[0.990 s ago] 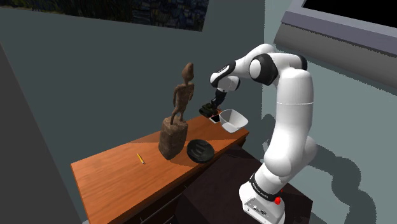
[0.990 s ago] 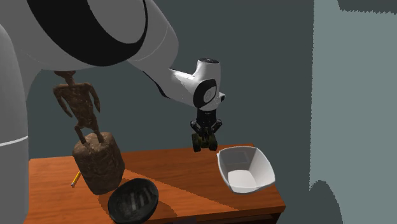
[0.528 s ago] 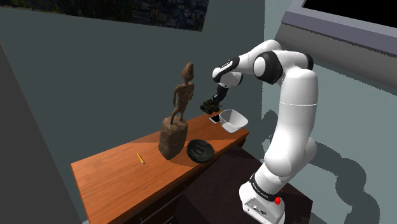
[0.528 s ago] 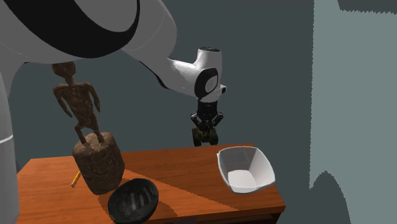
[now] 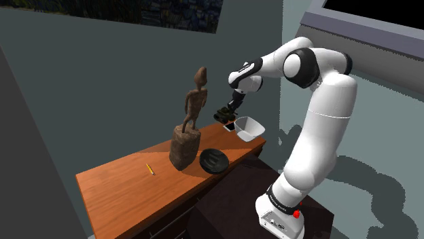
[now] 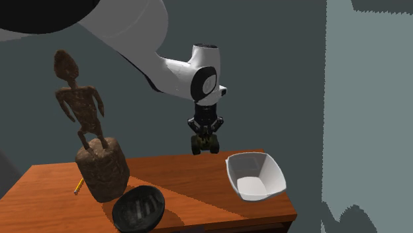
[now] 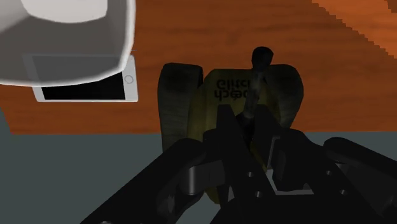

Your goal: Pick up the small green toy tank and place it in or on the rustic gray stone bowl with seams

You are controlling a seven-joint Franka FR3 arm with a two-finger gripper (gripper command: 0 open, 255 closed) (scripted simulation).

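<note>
Wooden table [image 6: 185, 182], hand [image 6: 204, 136] clasping toy tank [image 7: 219, 89] aloft

1. This is a room in a home, with plain grey-green walls.
2. A dark painting [image 5: 170, 12] hangs high on the wall, above the gripper [image 5: 227, 110].
3. A window [image 5: 387, 13] sits higher, behind the arm.
4. Below the gripper, a wooden table [image 5: 115, 187] carries household things: a carved figure [image 5: 190, 122], a phone [image 7: 83, 92] and a pencil [image 5: 150, 170].

Polished reddish wood surface [image 5: 115, 187], rough brown carved figure [image 6: 99, 169], smooth white bowl [image 6: 246, 165], matt olive tank [image 7: 229, 89], ribbed dark bowl [image 6: 137, 209], glossy arm [image 5: 319, 129]
</note>
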